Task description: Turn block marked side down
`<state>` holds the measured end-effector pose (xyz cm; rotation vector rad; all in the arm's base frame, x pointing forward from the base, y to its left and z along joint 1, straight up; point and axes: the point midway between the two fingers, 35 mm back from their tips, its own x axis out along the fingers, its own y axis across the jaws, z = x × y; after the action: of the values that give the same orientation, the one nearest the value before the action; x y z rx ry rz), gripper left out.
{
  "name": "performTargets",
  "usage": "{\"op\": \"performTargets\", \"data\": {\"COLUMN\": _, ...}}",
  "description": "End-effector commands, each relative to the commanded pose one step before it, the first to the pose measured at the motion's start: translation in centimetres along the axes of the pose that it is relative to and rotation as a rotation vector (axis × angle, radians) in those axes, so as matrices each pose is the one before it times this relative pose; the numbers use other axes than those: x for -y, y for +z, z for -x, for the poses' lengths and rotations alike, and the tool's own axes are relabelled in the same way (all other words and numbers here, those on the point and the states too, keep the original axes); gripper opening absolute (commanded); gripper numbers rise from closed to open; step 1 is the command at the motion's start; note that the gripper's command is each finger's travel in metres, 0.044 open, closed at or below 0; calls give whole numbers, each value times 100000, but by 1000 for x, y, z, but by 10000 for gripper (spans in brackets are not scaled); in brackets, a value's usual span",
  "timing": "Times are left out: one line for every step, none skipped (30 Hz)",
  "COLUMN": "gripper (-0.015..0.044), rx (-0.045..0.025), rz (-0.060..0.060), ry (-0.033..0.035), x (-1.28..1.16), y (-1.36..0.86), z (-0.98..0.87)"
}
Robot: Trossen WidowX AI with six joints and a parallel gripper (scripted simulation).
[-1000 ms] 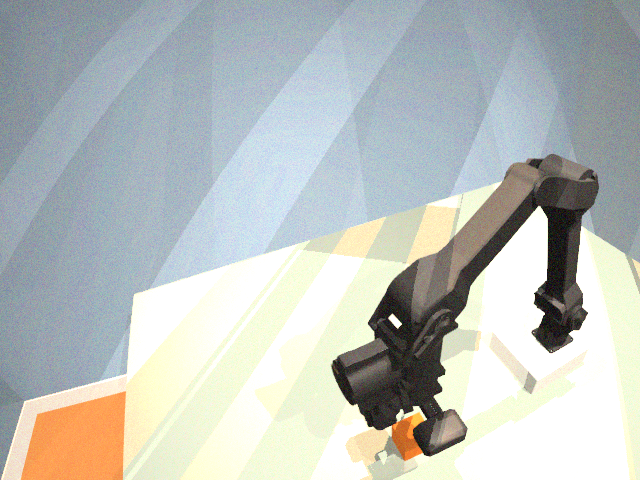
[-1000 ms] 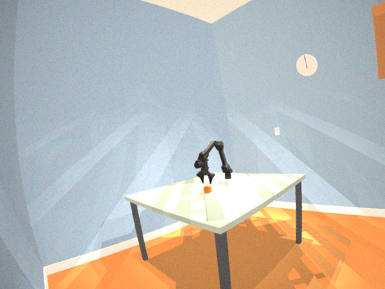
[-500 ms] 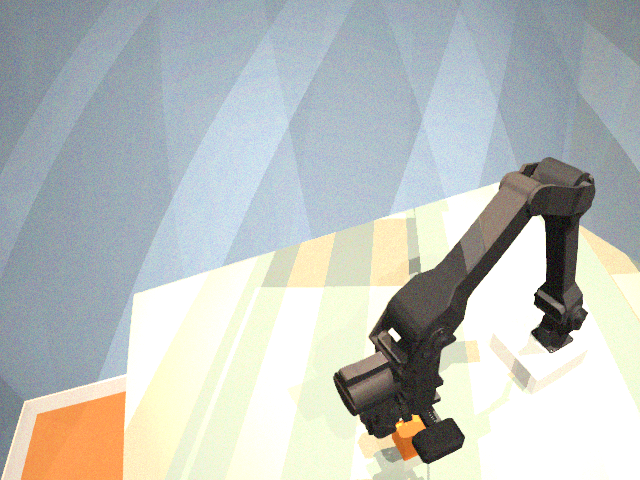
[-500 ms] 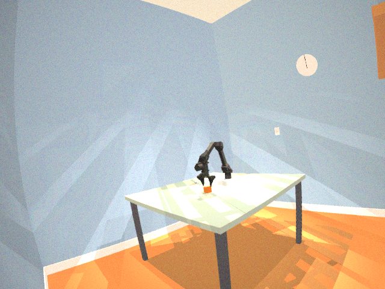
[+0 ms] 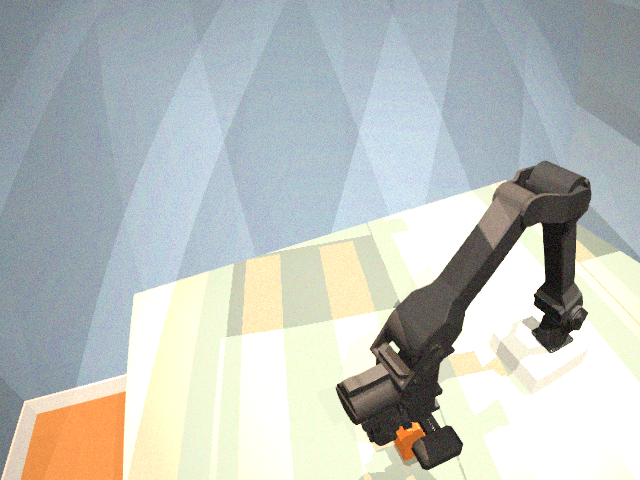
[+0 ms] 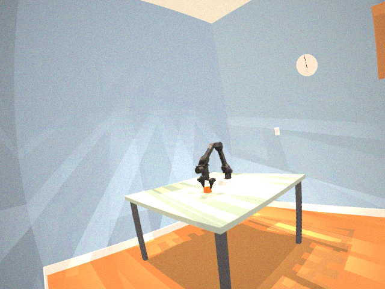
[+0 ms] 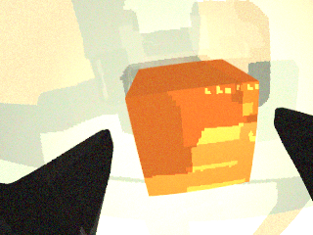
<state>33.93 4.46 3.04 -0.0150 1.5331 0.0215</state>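
Note:
The orange block [image 5: 406, 445] [image 6: 207, 189] [image 7: 220, 147] rests on the table [image 5: 310, 397] [image 6: 242, 201]. No dark marked patch shows on its visible faces; its underside and the faces turned away are hidden. My gripper [image 6: 207, 187] [image 7: 197, 126] points down over the block and is open. In the wrist view its black fingers stand at the left and right of the block, with a gap on each side. In the top view the gripper's body and one finger partly cover the block.
A low white box [image 5: 542, 366] [image 6: 222, 182] sits by the arm's base, behind the gripper. The arm [image 5: 465, 268] [image 6: 206, 155] arches over the table from its base to the block. Patches of light and shadow cross the table top.

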Motion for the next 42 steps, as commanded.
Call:
{"op": "performTargets", "data": {"gripper": 361, "rx": 126, "rz": 454, "ry": 612, "x": -101, "y": 8, "z": -249}}
{"op": "performTargets", "data": {"gripper": 335, "rx": 0, "rz": 0, "ry": 0, "x": 0, "y": 0, "z": 0}}
{"op": "performTargets", "data": {"gripper": 309, "rx": 0, "rz": 0, "ry": 0, "x": 0, "y": 0, "z": 0}}
{"op": "performTargets", "data": {"gripper": 282, "rx": 0, "rz": 0, "ry": 0, "x": 0, "y": 0, "z": 0}}
{"op": "performTargets", "data": {"gripper": 256, "rx": 0, "rz": 0, "ry": 0, "x": 0, "y": 0, "z": 0}}
{"op": "performTargets", "data": {"gripper": 230, "rx": 0, "rz": 0, "ry": 0, "x": 0, "y": 0, "z": 0}}
{"op": "performTargets", "data": {"gripper": 223, "rx": 0, "rz": 0, "ry": 0, "x": 0, "y": 0, "z": 0}}
{"op": "performTargets", "data": {"gripper": 217, "rx": 0, "rz": 0, "ry": 0, "x": 0, "y": 0, "z": 0}}
{"op": "performTargets", "data": {"gripper": 210, "rx": 0, "rz": 0, "ry": 0, "x": 0, "y": 0, "z": 0}}
{"op": "performTargets", "data": {"gripper": 203, "rx": 0, "rz": 0, "ry": 0, "x": 0, "y": 0, "z": 0}}
{"op": "performTargets", "data": {"gripper": 197, "rx": 0, "rz": 0, "ry": 0, "x": 0, "y": 0, "z": 0}}
{"op": "performTargets", "data": {"gripper": 190, "rx": 0, "rz": 0, "ry": 0, "x": 0, "y": 0, "z": 0}}
{"op": "performTargets", "data": {"gripper": 183, "rx": 0, "rz": 0, "ry": 0, "x": 0, "y": 0, "z": 0}}
{"op": "performTargets", "data": {"gripper": 177, "rx": 0, "rz": 0, "ry": 0, "x": 0, "y": 0, "z": 0}}
{"op": "performTargets", "data": {"gripper": 170, "rx": 0, "rz": 0, "ry": 0, "x": 0, "y": 0, "z": 0}}
{"op": "performTargets", "data": {"gripper": 163, "rx": 0, "rz": 0, "ry": 0, "x": 0, "y": 0, "z": 0}}
{"op": "performTargets", "data": {"gripper": 157, "rx": 0, "rz": 0, "ry": 0, "x": 0, "y": 0, "z": 0}}
{"op": "performTargets", "data": {"gripper": 150, "rx": 0, "rz": 0, "ry": 0, "x": 0, "y": 0, "z": 0}}
{"op": "performTargets", "data": {"gripper": 143, "rx": 0, "rz": 0, "ry": 0, "x": 0, "y": 0, "z": 0}}
{"op": "performTargets", "data": {"gripper": 137, "rx": 0, "rz": 0, "ry": 0, "x": 0, "y": 0, "z": 0}}
{"op": "performTargets", "data": {"gripper": 130, "rx": 0, "rz": 0, "ry": 0, "x": 0, "y": 0, "z": 0}}
{"op": "performTargets", "data": {"gripper": 123, "rx": 0, "rz": 0, "ry": 0, "x": 0, "y": 0, "z": 0}}
{"op": "performTargets", "data": {"gripper": 117, "rx": 0, "rz": 0, "ry": 0, "x": 0, "y": 0, "z": 0}}
{"op": "performTargets", "data": {"gripper": 110, "rx": 0, "rz": 0, "ry": 0, "x": 0, "y": 0, "z": 0}}
{"op": "performTargets", "data": {"gripper": 103, "rx": 0, "rz": 0, "ry": 0, "x": 0, "y": 0, "z": 0}}
{"op": "performTargets", "data": {"gripper": 77, "rx": 1, "rz": 0, "ry": 0, "x": -1, "y": 7, "z": 123}}
{"op": "performTargets", "data": {"gripper": 51, "rx": 3, "rz": 0, "ry": 0, "x": -2, "y": 17, "z": 370}}
{"op": "performTargets", "data": {"gripper": 25, "rx": 5, "rz": 0, "ry": 0, "x": -2, "y": 18, "z": 620}}
{"op": "performTargets", "data": {"gripper": 0, "rx": 4, "rz": 0, "ry": 0, "x": 0, "y": 4, "z": 771}}
{"op": "performTargets", "data": {"gripper": 0, "rx": 2, "rz": 0, "ry": 0, "x": 1, "y": -12, "z": 626}}
{"op": "performTargets", "data": {"gripper": 0, "rx": 0, "rz": 0, "ry": 0, "x": 1, "y": -14, "z": 377}}
{"op": "performTargets", "data": {"gripper": 0, "rx": 0, "rz": 0, "ry": 0, "x": 1, "y": -6, "z": 126}}
{"op": "performTargets", "data": {"gripper": 0, "rx": 0, "rz": 0, "ry": 0, "x": 0, "y": 0, "z": 0}}
{"op": "performTargets", "data": {"gripper": 0, "rx": 0, "rz": 0, "ry": 0, "x": 0, "y": 0, "z": 0}}
{"op": "performTargets", "data": {"gripper": 0, "rx": 0, "rz": 0, "ry": 0, "x": 0, "y": 0, "z": 0}}
{"op": "performTargets", "data": {"gripper": 0, "rx": 0, "rz": 0, "ry": 0, "x": 0, "y": 0, "z": 0}}
{"op": "performTargets", "data": {"gripper": 0, "rx": 0, "rz": 0, "ry": 0, "x": 0, "y": 0, "z": 0}}
{"op": "performTargets", "data": {"gripper": 0, "rx": 267, "rz": 9, "ry": -7, "x": -1, "y": 4, "z": -12}}
{"op": "performTargets", "data": {"gripper": 0, "rx": 802, "rz": 27, "ry": -21, "x": -2, "y": 13, "z": -35}}
{"op": "performTargets", "data": {"gripper": 0, "rx": 1337, "rz": 44, "ry": -34, "x": -4, "y": 20, "z": -57}}
{"op": "performTargets", "data": {"gripper": 0, "rx": 1622, "rz": 50, "ry": -39, "x": -5, "y": 21, "z": -66}}
{"op": "performTargets", "data": {"gripper": 0, "rx": 1622, "rz": 46, "ry": -36, "x": -4, "y": 18, "z": -63}}
